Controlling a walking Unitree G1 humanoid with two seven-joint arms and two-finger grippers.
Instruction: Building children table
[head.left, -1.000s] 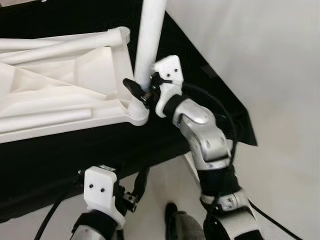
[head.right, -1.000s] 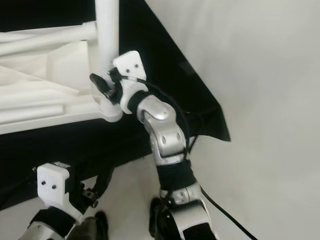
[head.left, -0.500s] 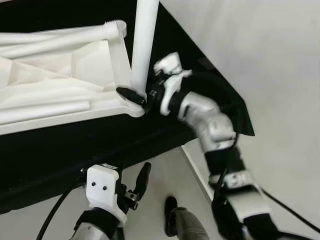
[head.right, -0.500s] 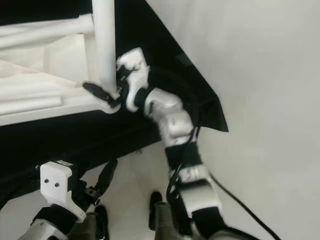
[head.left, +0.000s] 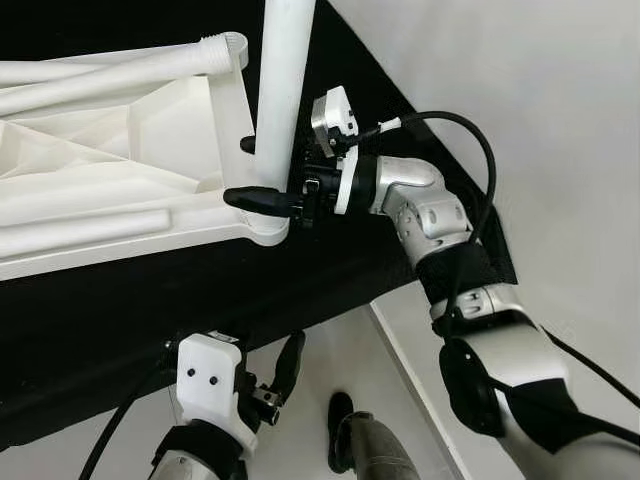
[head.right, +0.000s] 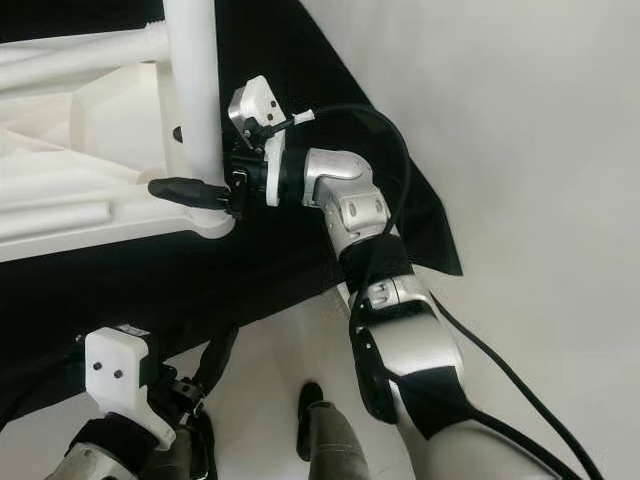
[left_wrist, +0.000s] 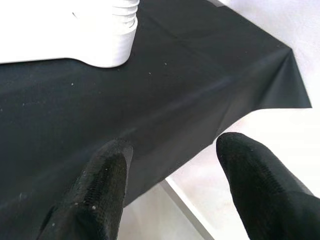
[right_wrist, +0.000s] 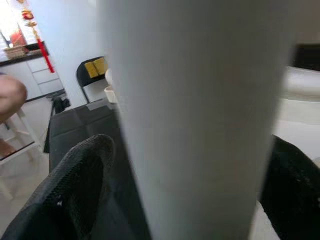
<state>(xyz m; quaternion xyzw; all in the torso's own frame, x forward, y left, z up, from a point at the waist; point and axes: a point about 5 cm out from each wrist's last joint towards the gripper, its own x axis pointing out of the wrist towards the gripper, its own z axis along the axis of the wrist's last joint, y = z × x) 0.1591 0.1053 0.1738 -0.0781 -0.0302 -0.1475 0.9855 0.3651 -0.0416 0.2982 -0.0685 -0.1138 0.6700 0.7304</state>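
The right gripper (head.left: 262, 172) stands open around the upright white plastic table leg (head.left: 283, 80) just above its socket in the upturned white moulded tabletop (head.left: 120, 175). The leg looks light, stiff and smooth, so a low grip should steady it best. The left gripper (left_wrist: 172, 150) hangs parted, holding nothing.

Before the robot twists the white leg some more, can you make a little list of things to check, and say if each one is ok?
1. Right tool around the white leg: ok, one black finger on each side of it, just above the corner socket.
2. Fingers pressing tight on the leg: not yet; the right wrist view shows them open beside the leg.
3. Leg standing up in the corner socket of the upside-down tabletop: ok, it rises straight out of it.
4. Leg screwed all the way in: cannot tell, the joint is partly hidden.
5. Left tool out of the way: ok, open, low by the edge of the black cloth, holding nothing.
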